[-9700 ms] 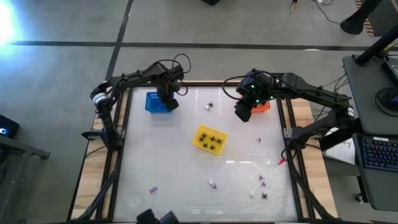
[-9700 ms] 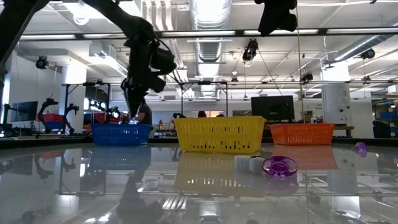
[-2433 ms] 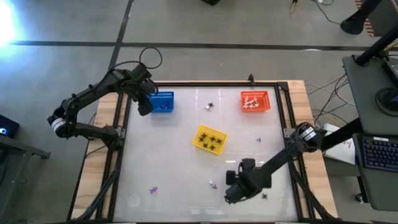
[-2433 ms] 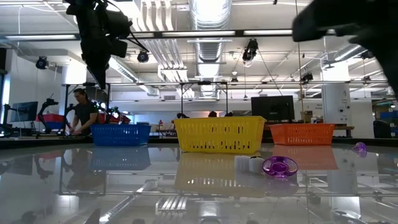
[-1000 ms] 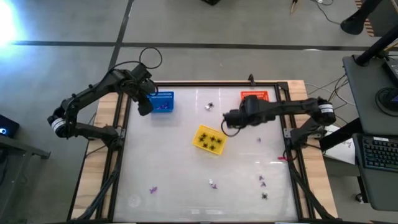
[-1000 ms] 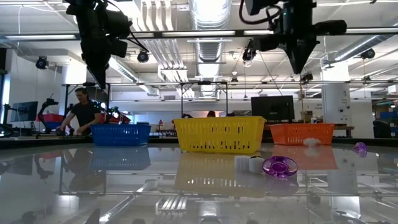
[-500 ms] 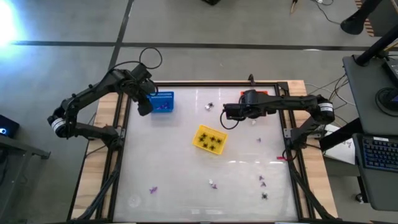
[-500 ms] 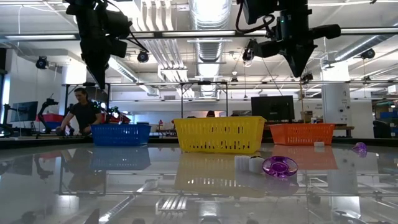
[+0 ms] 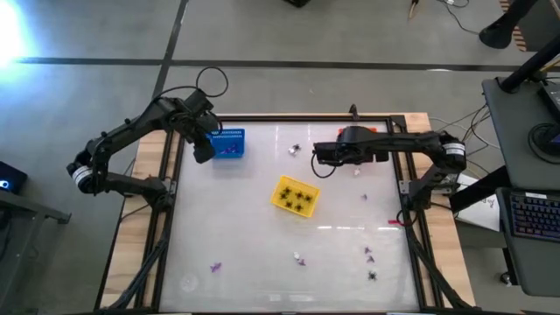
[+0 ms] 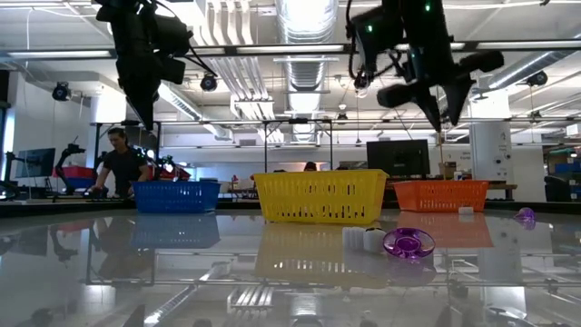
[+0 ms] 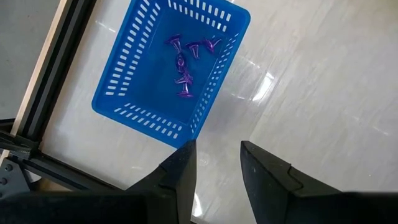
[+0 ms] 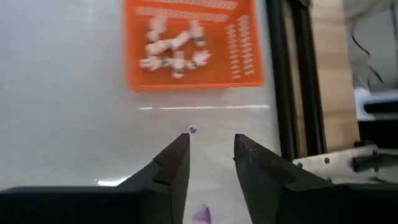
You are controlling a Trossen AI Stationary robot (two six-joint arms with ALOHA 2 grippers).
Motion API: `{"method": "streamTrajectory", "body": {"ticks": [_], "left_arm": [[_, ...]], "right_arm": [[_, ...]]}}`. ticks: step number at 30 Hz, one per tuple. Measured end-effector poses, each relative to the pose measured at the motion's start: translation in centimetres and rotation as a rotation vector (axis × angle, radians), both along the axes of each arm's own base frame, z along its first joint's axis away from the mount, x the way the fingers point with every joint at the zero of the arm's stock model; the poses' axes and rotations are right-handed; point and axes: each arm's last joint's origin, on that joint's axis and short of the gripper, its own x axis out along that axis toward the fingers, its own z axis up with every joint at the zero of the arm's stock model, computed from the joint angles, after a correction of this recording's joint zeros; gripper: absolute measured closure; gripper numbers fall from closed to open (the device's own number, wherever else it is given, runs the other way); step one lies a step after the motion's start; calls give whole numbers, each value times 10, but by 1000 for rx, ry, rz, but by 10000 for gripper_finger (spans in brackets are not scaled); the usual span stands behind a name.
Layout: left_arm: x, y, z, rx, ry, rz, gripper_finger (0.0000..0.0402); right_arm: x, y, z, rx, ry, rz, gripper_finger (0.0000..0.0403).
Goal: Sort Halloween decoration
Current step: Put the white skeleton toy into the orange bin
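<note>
My right hand (image 12: pixel 211 163), fingers parted and empty, hangs just short of the square orange plastic basket (image 12: pixel 189 45) at the desk's far right; a tiny white decoration piece (image 12: pixel 192 129) lies outside it. I'd descend squarely, pinch gently.

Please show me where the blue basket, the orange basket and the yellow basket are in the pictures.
blue basket (image 11: pixel 214 70), left wrist view, on its side wall.
orange basket (image 12: pixel 244 46), right wrist view, on its bare floor beside the white pieces.
yellow basket (image 10: pixel 320 189), low view, on its front wall.
</note>
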Motion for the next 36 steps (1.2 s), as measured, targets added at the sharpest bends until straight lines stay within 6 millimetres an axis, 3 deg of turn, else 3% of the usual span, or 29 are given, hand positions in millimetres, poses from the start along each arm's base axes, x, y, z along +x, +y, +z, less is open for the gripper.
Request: {"method": "streamTrajectory", "body": {"ticks": [9, 16, 36], "left_arm": [[0, 0, 0, 0, 0, 0, 294], [0, 0, 0, -2, 2, 0, 294], [0, 0, 0, -1, 5, -9, 294]], "right_arm": [[-10, -19, -48, 122, -97, -73, 277], [-29, -19, -75, 186, -48, -137, 280], [-48, -23, -124, 121, -286, -295, 282]]}}
